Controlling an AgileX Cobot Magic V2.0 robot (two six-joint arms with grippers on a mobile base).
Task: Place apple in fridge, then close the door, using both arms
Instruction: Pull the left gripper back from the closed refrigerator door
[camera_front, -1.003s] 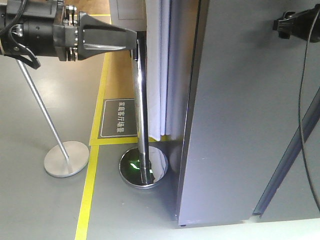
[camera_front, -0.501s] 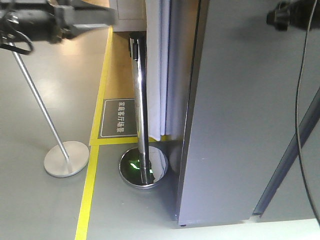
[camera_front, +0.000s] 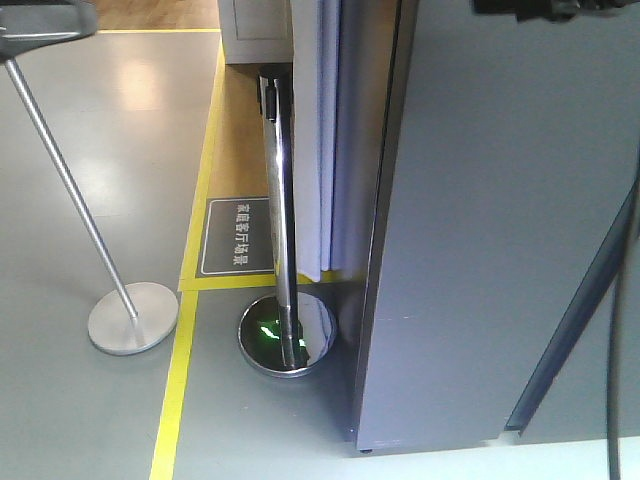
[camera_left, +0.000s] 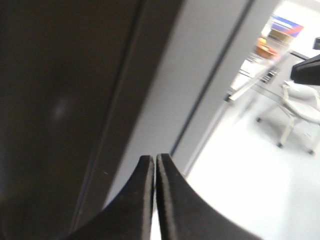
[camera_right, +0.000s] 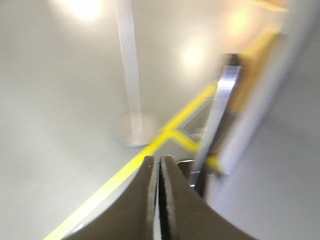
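Showing both arms raised beside the fridge (camera_front: 480, 250), the left tool (camera_left: 154, 165) and right tool (camera_right: 159, 167) each pinched together and empty, with no apple in view; the placing step looks done and the door is shut, so drawing the arms back out of the way comes next.

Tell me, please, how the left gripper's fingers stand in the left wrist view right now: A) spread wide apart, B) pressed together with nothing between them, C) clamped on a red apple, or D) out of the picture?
B: the left gripper shows its two black fingers meeting tip to tip, with nothing held between them.
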